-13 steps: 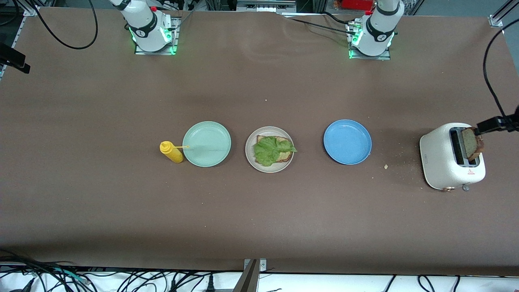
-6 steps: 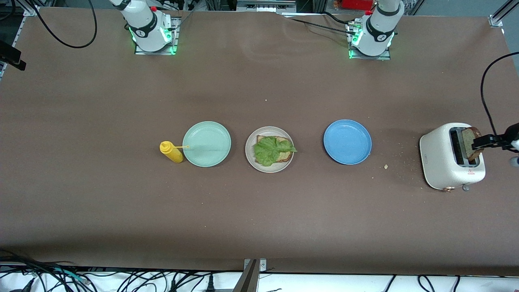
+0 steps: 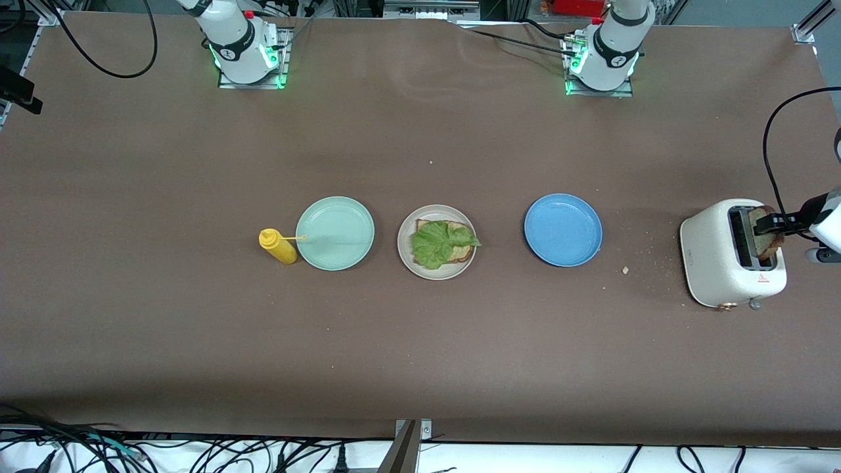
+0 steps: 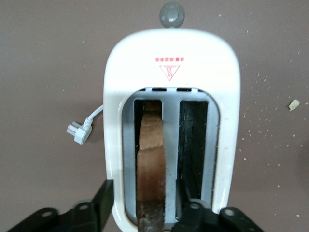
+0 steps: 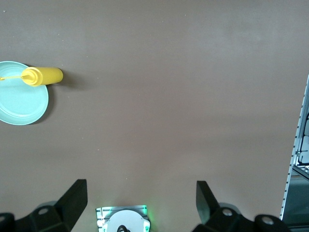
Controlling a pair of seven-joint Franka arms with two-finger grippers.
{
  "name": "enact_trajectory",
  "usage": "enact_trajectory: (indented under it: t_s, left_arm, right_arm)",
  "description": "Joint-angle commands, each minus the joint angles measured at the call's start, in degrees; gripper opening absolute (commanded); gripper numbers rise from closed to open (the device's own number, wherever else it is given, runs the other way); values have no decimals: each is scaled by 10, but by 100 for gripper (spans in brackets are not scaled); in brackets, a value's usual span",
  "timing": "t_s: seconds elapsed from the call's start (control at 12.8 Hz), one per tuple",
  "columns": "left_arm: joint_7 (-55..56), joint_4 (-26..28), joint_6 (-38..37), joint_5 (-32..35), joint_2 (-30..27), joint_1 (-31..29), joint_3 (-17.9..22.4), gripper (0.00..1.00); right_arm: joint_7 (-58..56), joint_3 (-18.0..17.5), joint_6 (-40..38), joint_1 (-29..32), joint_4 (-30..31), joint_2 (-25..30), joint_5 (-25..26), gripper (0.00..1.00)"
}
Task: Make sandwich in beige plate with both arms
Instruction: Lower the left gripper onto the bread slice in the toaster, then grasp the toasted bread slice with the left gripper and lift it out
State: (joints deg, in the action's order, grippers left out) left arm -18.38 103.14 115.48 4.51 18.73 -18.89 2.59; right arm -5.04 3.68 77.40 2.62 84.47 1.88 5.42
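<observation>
Left wrist view: left tool (image 4: 140, 212) straddles the brown toast slice (image 4: 151, 169) in the white toaster (image 4: 169, 72), fingers half-closed around it; next, lift it toward the round beige plate (image 3: 407, 253). Right tool (image 5: 140, 205) waits open.

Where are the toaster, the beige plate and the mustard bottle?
toaster (image 3: 713, 253), front view, white side wall
beige plate (image 3: 406, 244), front view, bare rim
mustard bottle (image 3: 279, 247), front view, yellow body

Glossy white arms (image 3: 240, 39) — dark grey joint bands, green-lit bases, black cables — black two-finger claws.
</observation>
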Motion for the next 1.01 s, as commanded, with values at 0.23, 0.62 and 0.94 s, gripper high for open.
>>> enact_trajectory:
  t_s: [0.23, 0.62, 0.94]
  left_arm:
    - [-16, -1, -29, 10, -53, -4, -10, 0]
    - [-10, -102, -154, 1, -73, 2, -64, 0]
    - [24, -109, -207, -133, -63, 2, -135, 0]
  right_arm:
    - [-4, -2, -21, -2, -8, 4, 5, 100]
    - [-1, -2, -22, -2, -8, 4, 5, 100]
    - [-1, -10, -22, -2, -9, 4, 5, 100]
